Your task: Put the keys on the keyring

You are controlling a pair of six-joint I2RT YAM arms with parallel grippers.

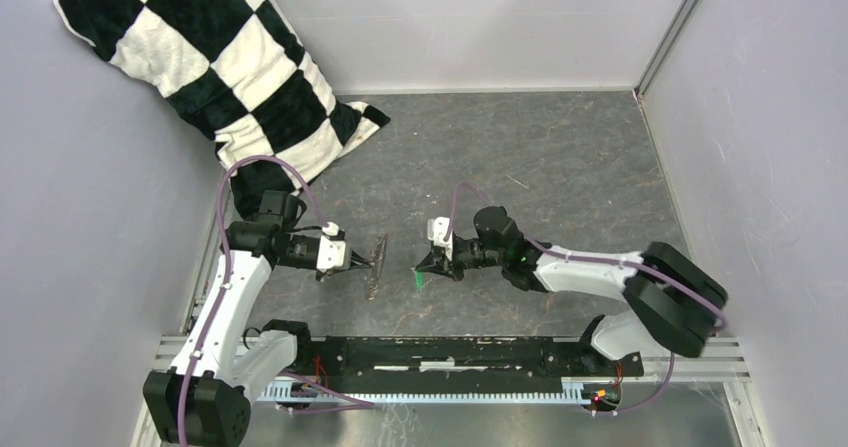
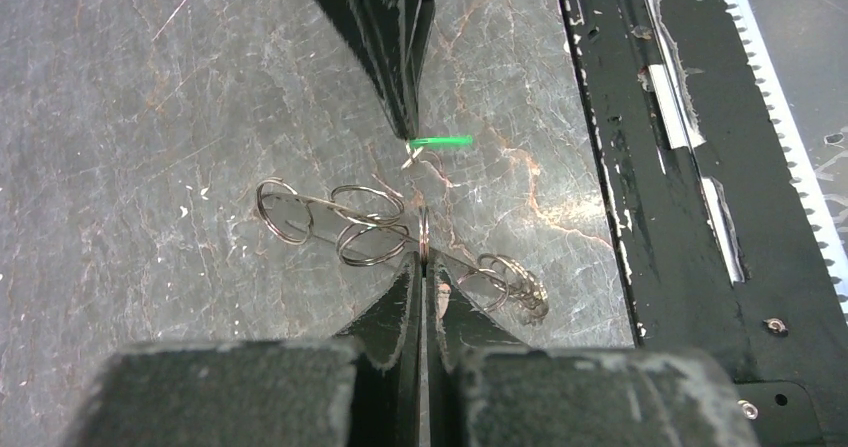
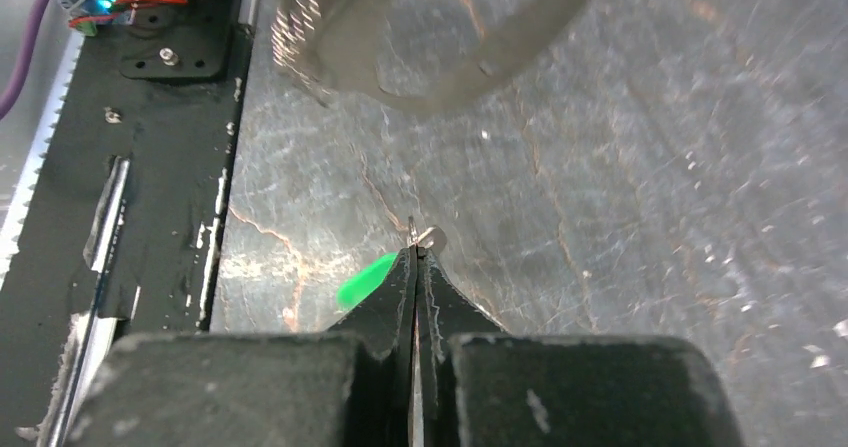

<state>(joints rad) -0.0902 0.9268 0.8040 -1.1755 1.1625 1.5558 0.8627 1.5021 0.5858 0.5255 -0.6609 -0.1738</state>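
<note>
the left hand (image 1: 366,260) is closed, its two fingers pressed together on the thin wire of the keyring (image 1: 376,265). in the left wrist view the big loop runs across the view to both sides of the tips of the left hand (image 2: 422,263), so the keyring (image 2: 340,219) shows mostly as its small rings, which spread on both sides of the fingers and lie low over the grey table (image 2: 150,117).

the right hand (image 1: 426,264) is also fully closed, and it holds the key (image 1: 418,279) at the very end of its fingers. in the right wrist view a small metal part of the key (image 3: 362,279) sticks out above the tips of the right hand (image 3: 415,257), and the green tag points out to the left and below them. it is not clear if the tag touches the table (image 3: 650,167).

the two hands face each other near the middle of the table (image 1: 560,167). from the left wrist the right hand (image 2: 405,127) comes down from above, with the key (image 2: 445,141) just beyond the loop, near but apart. the keyring (image 3: 440,77) is only a blurred shape at the top of the right wrist view.

a black and white checkered pillow (image 1: 230,67) leans in the far left corner.
</note>
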